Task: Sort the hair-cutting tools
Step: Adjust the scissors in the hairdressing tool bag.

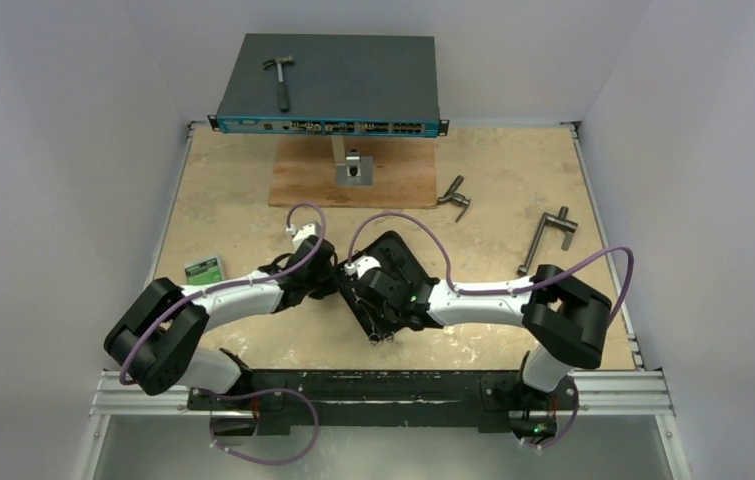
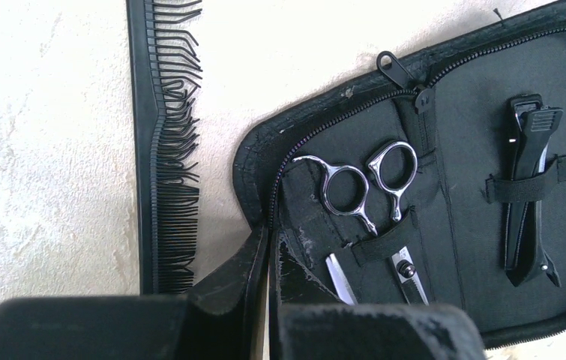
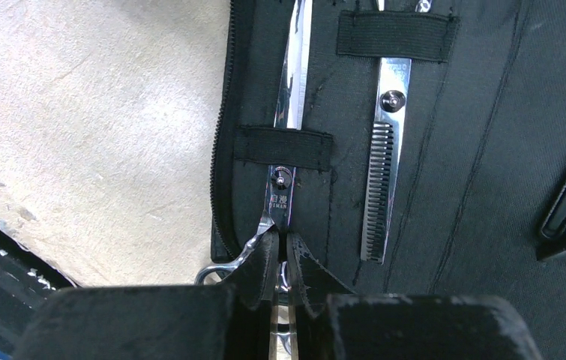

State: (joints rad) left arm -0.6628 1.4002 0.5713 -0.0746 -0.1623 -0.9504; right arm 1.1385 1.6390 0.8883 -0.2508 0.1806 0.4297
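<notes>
The right fingers (image 3: pixel 259 264) are clenched on the plain scissors (image 3: pixel 283 187). They pinch it just below its screw, on the handle side. A silver loop (image 3: pixel 216 271) of the handle peeks out to the left of the fingers. The long shiny blade points away from the fingers and goes under a black strap (image 3: pixel 283 148) in the open case (image 3: pixel 452 195). It lies close to the zip edge of the case.

The toothed scissors (image 3: pixel 384 150) lies in the case too, just to the right of the plain one. Its tip points back at the fingers and its rings are at the far end. It sits under a strap of its own. The fingers do not touch it.

The left fingers (image 2: pixel 231 274) are shut tight at the rim of the case. One finger is outside the rim and one is over the inside, so they seem to pinch the rim. The tip of the plain scissors shows just past them.

The comb (image 2: pixel 145 150) lies flat on the desk (image 2: pixel 40 150), to the left of the case and not in it. Its teeth point at the case and some are bent. It is not between the fingers. Its near end goes out of sight behind the black block that holds them.

The clip (image 2: pixel 523 217) sits in the far part of the case under a strap, well apart from both pairs of fingers.
</notes>
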